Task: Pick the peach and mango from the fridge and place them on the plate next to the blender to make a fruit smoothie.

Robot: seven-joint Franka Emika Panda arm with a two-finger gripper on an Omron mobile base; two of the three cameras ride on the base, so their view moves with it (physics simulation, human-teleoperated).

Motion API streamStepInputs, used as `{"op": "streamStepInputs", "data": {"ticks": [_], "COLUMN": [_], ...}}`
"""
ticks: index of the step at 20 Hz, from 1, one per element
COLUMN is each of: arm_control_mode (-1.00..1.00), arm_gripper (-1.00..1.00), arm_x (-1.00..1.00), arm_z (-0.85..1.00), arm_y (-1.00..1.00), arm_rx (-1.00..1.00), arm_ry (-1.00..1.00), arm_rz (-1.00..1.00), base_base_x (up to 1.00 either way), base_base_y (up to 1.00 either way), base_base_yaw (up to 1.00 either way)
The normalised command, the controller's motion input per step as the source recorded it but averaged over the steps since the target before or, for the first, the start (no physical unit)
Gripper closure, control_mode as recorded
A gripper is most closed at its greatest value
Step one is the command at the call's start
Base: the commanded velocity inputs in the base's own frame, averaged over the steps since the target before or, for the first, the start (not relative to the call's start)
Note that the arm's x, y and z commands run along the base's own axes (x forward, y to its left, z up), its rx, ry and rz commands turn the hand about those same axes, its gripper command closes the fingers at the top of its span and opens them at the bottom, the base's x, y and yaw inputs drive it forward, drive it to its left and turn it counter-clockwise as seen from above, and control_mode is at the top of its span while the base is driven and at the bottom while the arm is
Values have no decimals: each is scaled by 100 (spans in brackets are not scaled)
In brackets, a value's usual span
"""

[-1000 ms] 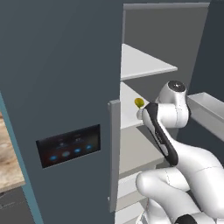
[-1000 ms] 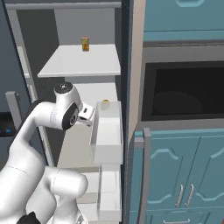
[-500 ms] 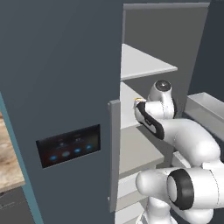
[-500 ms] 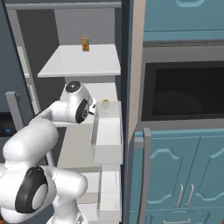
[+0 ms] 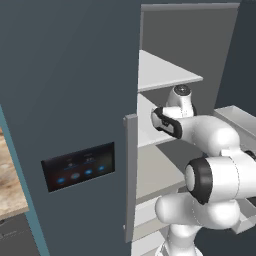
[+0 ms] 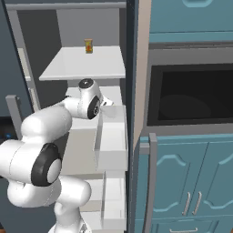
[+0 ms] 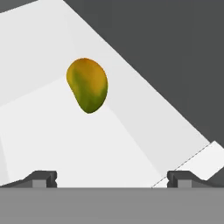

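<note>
**Mango ahead, grip not yet made**

The mango (image 7: 87,85) lies on a white fridge (image 5: 65,100) shelf (image 7: 52,135), ahead of the spread, empty jaws. It looks smooth, rounded, probably slippery and bruisable — best pinched gently across its narrow middle.

Teal cabinet doors (image 6: 182,182) with slim grey handles, lower right in the right base view. Dark built-in oven recess (image 6: 189,93) above them, framed in grey; more teal cabinet fronts (image 6: 191,13) on top. Wood-grain surface (image 5: 10,185) at far left in the left base view, teal trim beside it. Flat, even lighting.
</note>
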Motion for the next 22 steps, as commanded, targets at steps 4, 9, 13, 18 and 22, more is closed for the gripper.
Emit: {"op": "streamStepInputs", "data": {"ticks": [4, 9, 13, 18, 22], "arm_control_mode": [-100, -100, -100, -100, -100], "arm_gripper": [-100, -100, -100, -100, -100], "arm_x": [56, 65, 57, 41, 53], "arm_z": [-25, -29, -23, -7, -34], "arm_y": [0, 0, 0, 0, 0], "arm_rx": [0, 0, 0, 0, 0], "arm_ry": [9, 9, 4, 0, 0], "arm_rz": [0, 0, 0, 0, 0], "base_base_x": [0, 0, 0, 0, 0], "base_base_y": [0, 0, 0, 0, 0], "base_base_yaw": [0, 0, 0, 0, 0]}}
